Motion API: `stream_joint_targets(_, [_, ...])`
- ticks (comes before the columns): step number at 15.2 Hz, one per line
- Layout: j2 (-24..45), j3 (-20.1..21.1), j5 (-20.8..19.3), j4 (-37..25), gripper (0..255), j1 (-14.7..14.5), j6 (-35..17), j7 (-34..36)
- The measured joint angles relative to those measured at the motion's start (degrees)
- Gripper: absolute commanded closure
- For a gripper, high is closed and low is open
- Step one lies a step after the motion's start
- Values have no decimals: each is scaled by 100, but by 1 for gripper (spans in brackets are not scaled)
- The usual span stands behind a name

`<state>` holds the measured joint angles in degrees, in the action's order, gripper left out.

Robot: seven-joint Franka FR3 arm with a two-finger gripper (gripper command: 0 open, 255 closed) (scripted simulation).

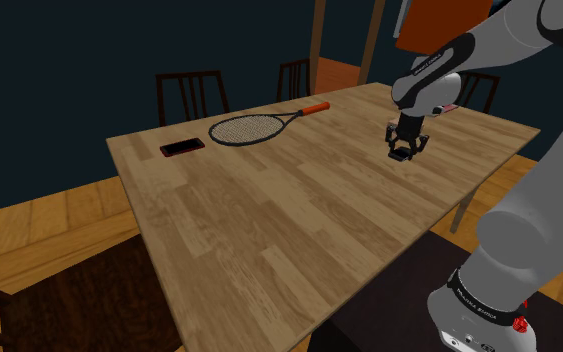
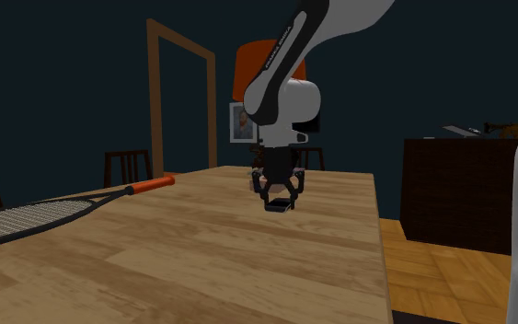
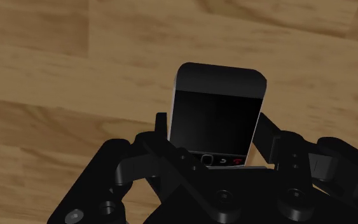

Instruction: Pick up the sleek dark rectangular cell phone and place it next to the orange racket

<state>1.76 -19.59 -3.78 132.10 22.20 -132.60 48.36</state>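
In the shoulder view the black gripper (image 1: 406, 152) is hanging just above the wooden table (image 1: 299, 210), well apart from the racket (image 1: 264, 123), which is lying across the far part with its dark oval strung head and orange grip; a flat dark slab with a reddish rim (image 1: 182, 148) is resting just beside the racket's head. In the second exterior view the fingers are pointing down and gripping the cell phone (image 2: 281, 204) clear of the pale, streaky grain, so the pickup seems done and the carry to the racket appears to be the step in hand. In the wrist view the two fingers are standing only partly apart, clamping the phone's long sides near its lower end; it is showing a glossy black screen, a thin pale edge, rounded corners and small keys, one of them red. The next move is probably calling for a level carry and a gentle set-down beside the frame, since such smooth sides could be slipping.
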Motion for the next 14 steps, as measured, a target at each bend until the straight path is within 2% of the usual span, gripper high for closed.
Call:
stream_joint_targets(4, [-22,-1,-11,-14,255,0,42,7])
stream_joint_targets(14, [-449,16,-147,-326,255,-15,774,85])
